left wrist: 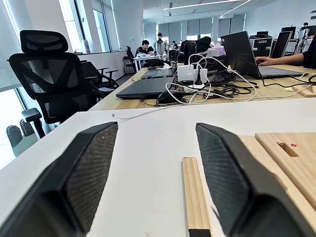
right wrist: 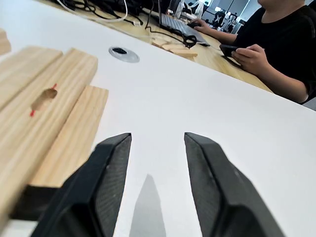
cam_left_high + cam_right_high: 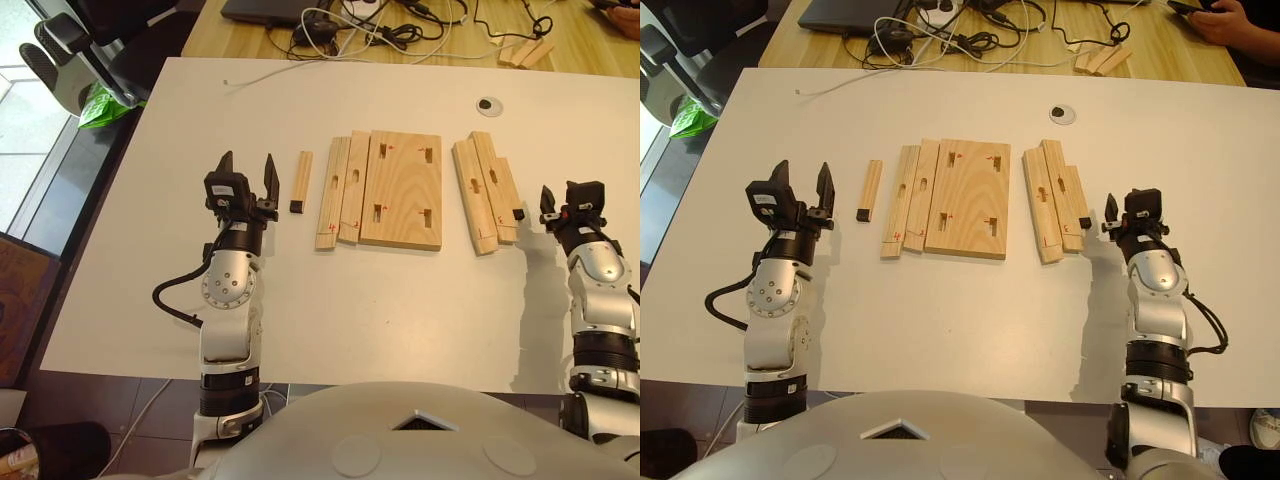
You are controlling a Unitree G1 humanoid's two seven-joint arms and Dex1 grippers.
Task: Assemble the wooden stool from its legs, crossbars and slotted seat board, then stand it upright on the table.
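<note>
The slotted seat board (image 3: 402,188) lies flat in the middle of the white table (image 3: 300,310). Two long wooden legs (image 3: 340,192) lie against its left edge, and a short crossbar (image 3: 302,182) with a black end lies apart further left. More legs (image 3: 478,190) and a short crossbar (image 3: 505,186) lie in a bundle to the board's right. My left gripper (image 3: 247,172) stands open just left of the short crossbar (image 1: 195,197), holding nothing. My right gripper (image 3: 1120,215) is open and empty, low over the table just right of the right-hand bundle (image 2: 54,113).
A round cable grommet (image 3: 488,103) sits in the table behind the parts. A wooden desk behind holds a laptop (image 3: 262,10), tangled cables (image 3: 380,30) and loose wood pieces (image 3: 525,52). A black office chair (image 1: 49,74) stands off the far left corner.
</note>
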